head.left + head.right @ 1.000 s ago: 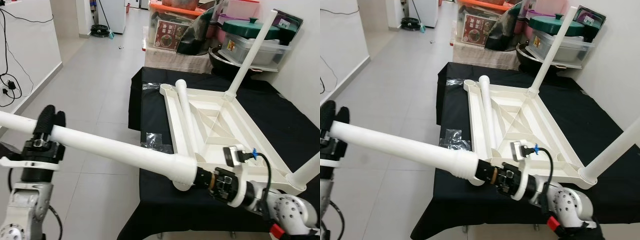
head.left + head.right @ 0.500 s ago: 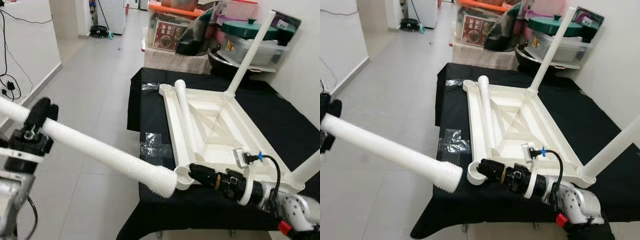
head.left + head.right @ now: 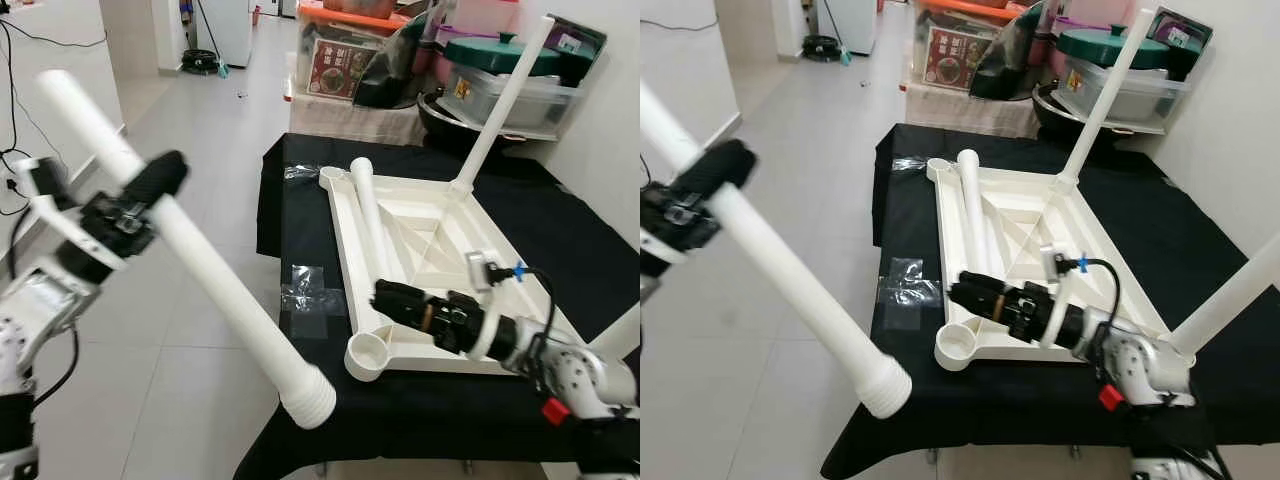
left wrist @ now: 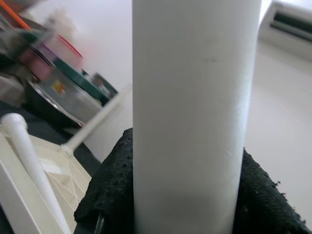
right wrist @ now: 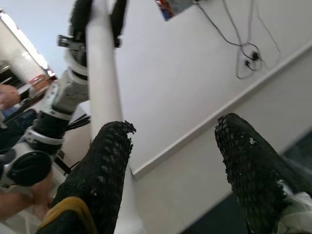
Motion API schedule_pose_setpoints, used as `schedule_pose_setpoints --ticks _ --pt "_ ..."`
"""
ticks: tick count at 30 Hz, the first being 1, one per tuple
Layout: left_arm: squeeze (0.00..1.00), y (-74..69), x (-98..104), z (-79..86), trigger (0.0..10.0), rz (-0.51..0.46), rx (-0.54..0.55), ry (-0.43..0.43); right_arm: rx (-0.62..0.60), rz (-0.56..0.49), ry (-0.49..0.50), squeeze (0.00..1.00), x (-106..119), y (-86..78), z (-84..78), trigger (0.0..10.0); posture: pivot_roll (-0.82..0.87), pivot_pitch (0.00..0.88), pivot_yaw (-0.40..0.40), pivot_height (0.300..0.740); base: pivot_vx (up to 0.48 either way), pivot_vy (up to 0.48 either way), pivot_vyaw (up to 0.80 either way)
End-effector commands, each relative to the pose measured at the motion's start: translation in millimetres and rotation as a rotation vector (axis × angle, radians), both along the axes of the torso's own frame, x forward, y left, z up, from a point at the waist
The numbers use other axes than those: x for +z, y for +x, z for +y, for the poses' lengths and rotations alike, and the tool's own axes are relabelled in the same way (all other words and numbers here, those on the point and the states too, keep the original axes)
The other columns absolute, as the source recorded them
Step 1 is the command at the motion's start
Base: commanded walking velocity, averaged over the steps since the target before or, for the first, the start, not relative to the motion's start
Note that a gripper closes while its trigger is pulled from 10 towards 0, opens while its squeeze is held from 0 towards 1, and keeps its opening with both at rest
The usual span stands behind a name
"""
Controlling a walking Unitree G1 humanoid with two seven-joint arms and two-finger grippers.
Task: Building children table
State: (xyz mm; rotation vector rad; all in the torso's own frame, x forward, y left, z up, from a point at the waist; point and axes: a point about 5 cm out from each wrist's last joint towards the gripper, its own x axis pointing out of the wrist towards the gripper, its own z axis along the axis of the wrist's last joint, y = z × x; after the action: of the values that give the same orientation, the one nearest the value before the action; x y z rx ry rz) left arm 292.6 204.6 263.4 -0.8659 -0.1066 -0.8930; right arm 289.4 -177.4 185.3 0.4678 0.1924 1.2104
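Left gripper (image 3: 150,190) grasps a white table leg (image 3: 215,290).
Right gripper (image 3: 385,297), fingers released, sits just behind the upturned tabletop's (image 3: 440,240) empty corner socket (image 3: 367,353).

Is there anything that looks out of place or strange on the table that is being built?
One white leg lies flat inside the upturned tabletop instead of standing in a socket, and the near corner socket is empty. The left gripper holds another leg over the floor.

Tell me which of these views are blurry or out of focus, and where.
Left eye view: sharp on the upturned table, slight motion blur on the left gripper. Left wrist view: the table leg sits so close that it is soft, and the background is smeared. Right wrist view: background soft.
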Motion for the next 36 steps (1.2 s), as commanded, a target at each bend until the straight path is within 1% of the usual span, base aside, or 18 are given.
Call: schedule_pose_setpoints --ticks 1,2,3,6,7,8,9,12,14,15,16,18,20,25,30,32,36 --pt "0.0 6.3 1.9 -13.9 10.0 -0.021 -0.053 0.027 0.061 -0.051 0.015 0.0 13.6 -0.6 12.1 10.0 0.07 0.0 -0.118 0.74 0.0 0.0 0.0" --pt "0.0 11.6 3.2 -23.0 10.0 -0.034 -0.082 0.036 0.098 -0.084 0.013 0.0 20.9 0.5 22.9 10.0 0.06 0.0 -0.116 0.74 0.0 0.0 0.0" --pt "0.0 11.6 3.2 -23.0 10.0 -0.034 -0.082 0.036 0.098 -0.084 0.013 0.0 20.9 0.5 22.9 10.0 0.06 0.0 -0.116 0.74 0.0 0.0 0.0" --pt "0.0 19.8 3.9 -43.8 10.0 -0.068 -0.159 0.075 0.164 -0.159 -0.01 0.0 35.6 2.5 46.3 10.0 0.05 0.0 -0.11 0.74 0.0 0.0 0.0" --pt "0.0 20.8 4.1 -47.5 10.0 -0.077 -0.173 0.084 0.182 -0.172 -0.017 0.0 37.9 1.8 50.5 10.0 0.05 0.0 -0.11 0.74 0.0 0.0 0.0" --pt "0.0 20.8 4.1 -47.5 10.0 -0.077 -0.173 0.084 0.182 -0.172 -0.017 0.0 37.9 1.8 50.5 10.0 0.05 0.0 -0.11 0.74 0.0 0.0 0.0" --pt "0.0 22.1 4.9 -49.9 10.0 -0.09 -0.184 0.09 0.198 -0.178 -0.023 0.0 39.7 0.9 53.9 10.0 0.05 0.0 -0.109 0.74 0.0 0.0 0.0" --pt "0.0 24.6 8.0 -59.4 10.0 -0.127 -0.221 0.107 0.19 -0.179 -0.121 0.0 35.1 6.9 67.1 10.0 0.05 0.0 -0.108 0.74 0.0 0.0 0.0" --pt "0.0 24.6 8.0 -59.4 10.0 -0.127 -0.221 0.107 0.19 -0.179 -0.121 0.0 35.1 6.9 67.1 10.0 0.05 0.0 -0.108 0.74 0.0 0.0 0.0" --pt "0.0 25.7 8.4 -61.9 10.0 -0.134 -0.23 0.113 0.198 -0.176 -0.152 0.0 32.6 7.2 69.8 10.0 0.05 0.0 -0.109 0.74 0.0 0.0 0.0" --pt "0.0 25.7 8.4 -61.9 10.0 -0.134 -0.23 0.113 0.198 -0.176 -0.152 0.0 32.6 7.2 69.8 10.0 0.05 0.0 -0.109 0.74 0.0 0.0 0.0" --pt "0.0 27.7 8.9 -65.5 10.0 -0.144 -0.24 0.13 0.229 -0.162 -0.206 0.0 25.3 5.7 73.3 10.0 0.05 0.0 -0.109 0.74 0.0 0.0 0.0" --pt "0.0 30.6 9.0 -67.5 10.0 -0.153 -0.246 0.141 0.233 -0.15 -0.248 0.0 19.5 6.6 76.6 10.0 0.05 0.0 -0.107 0.74 0.0 0.0 0.0" --pt "0.0 34.2 7.0 -69.4 10.0 -0.171 -0.247 0.163 0.234 -0.137 -0.275 0.0 16.8 7.4 81.3 10.0 0.05 0.0 -0.106 0.74 0.0 0.0 0.0" --pt "0.0 37.0 9.0 -71.0 10.0 -0.188 -0.248 0.159 0.243 -0.117 -0.32 0.0 9.9 6.9 86.3 10.0 0.05 0.0 -0.107 0.74 0.0 0.0 0.0" --pt "0.0 37.0 9.0 -71.0 10.0 -0.188 -0.248 0.159 0.243 -0.117 -0.32 0.0 9.9 6.9 86.3 10.0 0.05 0.0 -0.107 0.74 0.0 0.0 0.0" --pt "0.0 41.1 12.1 -72.7 10.0 -0.204 -0.238 0.161 0.213 -0.093 -0.353 0.0 3.4 11.3 88.9 10.0 0.05 0.0 -0.109 0.74 0.0 0.0 0.0"
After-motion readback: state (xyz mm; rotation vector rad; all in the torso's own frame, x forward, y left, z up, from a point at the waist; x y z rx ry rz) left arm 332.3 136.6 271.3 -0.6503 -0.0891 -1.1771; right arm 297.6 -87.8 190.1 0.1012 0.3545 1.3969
